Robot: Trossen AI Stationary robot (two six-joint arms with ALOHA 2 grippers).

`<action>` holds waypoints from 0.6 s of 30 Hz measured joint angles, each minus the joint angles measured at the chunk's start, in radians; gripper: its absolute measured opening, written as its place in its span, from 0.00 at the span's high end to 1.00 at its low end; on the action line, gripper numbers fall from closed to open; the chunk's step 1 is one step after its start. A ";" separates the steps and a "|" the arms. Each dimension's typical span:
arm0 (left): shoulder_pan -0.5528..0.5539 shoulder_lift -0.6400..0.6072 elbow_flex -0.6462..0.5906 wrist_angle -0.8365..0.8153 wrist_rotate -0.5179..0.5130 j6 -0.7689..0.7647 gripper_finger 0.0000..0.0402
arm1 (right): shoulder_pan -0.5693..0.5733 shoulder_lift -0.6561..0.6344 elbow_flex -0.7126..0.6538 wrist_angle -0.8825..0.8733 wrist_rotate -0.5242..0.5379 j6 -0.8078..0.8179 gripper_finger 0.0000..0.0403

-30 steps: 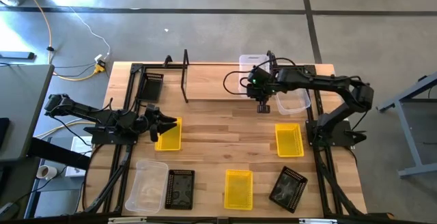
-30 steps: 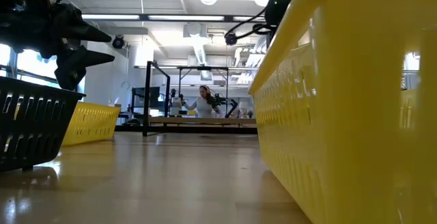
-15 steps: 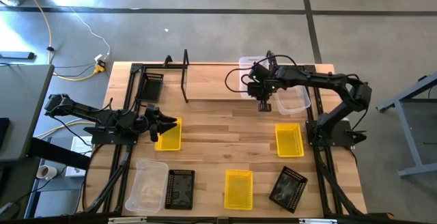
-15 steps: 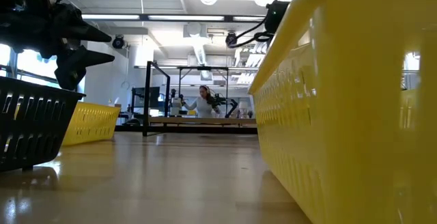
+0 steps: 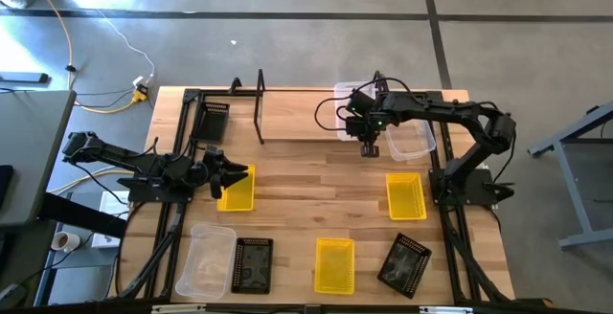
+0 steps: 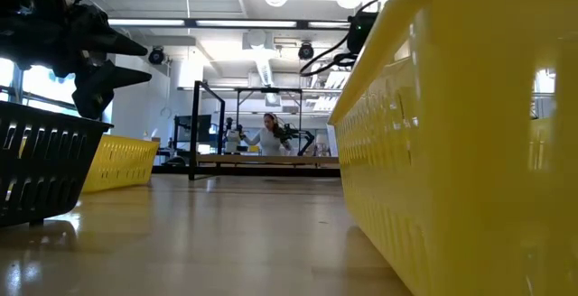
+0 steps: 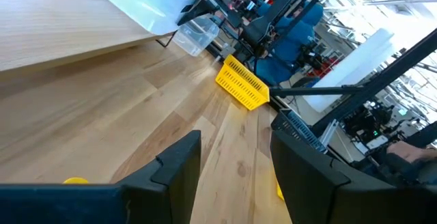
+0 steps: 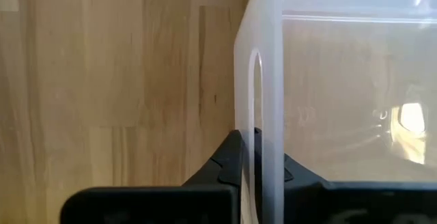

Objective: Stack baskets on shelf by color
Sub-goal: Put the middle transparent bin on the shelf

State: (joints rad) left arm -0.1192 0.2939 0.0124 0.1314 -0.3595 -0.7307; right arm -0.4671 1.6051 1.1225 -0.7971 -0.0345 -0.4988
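My right gripper (image 5: 369, 147) is shut on a clear basket (image 5: 410, 140) at the right end of the shelf (image 5: 287, 113), a light plank in a black rod frame. A second clear basket (image 5: 343, 103) sits on the table just beyond it, and a black basket (image 5: 213, 121) rests on the table, left of the shelf. My left gripper (image 5: 226, 174) stands open over the far end of a yellow basket (image 5: 237, 190) at the table's left, with nothing between its fingers (image 7: 179, 161). My right gripper pinches the clear basket's short wall (image 8: 268, 125) at its rim, beside the handle slot (image 8: 256, 94), one finger outside and one inside the basket. The fingers come from above, pointing steeply down. Whether the basket's bottom rests on anything, I cannot tell.
On the near half of the table lie loose baskets: a clear one (image 5: 204, 259), black ones (image 5: 253, 264) (image 5: 403, 261) and yellow ones (image 5: 334, 264) (image 5: 405, 196). An upright black post (image 5: 260, 103) stands on the shelf. A person (image 6: 268, 136) shows far behind the table.
My right gripper has sunk a little and edged toward the table's left with the clear basket, staying shut on its wall. The left arm has kept still.
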 joint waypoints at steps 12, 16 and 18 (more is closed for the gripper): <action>0.000 0.000 0.000 0.000 0.000 0.000 0.58 | 0.000 0.000 0.000 0.001 0.018 0.002 1.00; 0.000 0.000 0.000 0.000 0.000 0.000 0.58 | 0.000 0.000 0.000 0.001 0.019 0.027 1.00; 0.000 0.000 0.000 0.000 0.000 0.000 0.58 | 0.000 0.001 0.000 0.001 0.026 0.029 1.00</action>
State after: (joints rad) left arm -0.1192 0.2943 0.0128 0.1314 -0.3595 -0.7307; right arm -0.4669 1.6058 1.1225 -0.7963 -0.0080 -0.4698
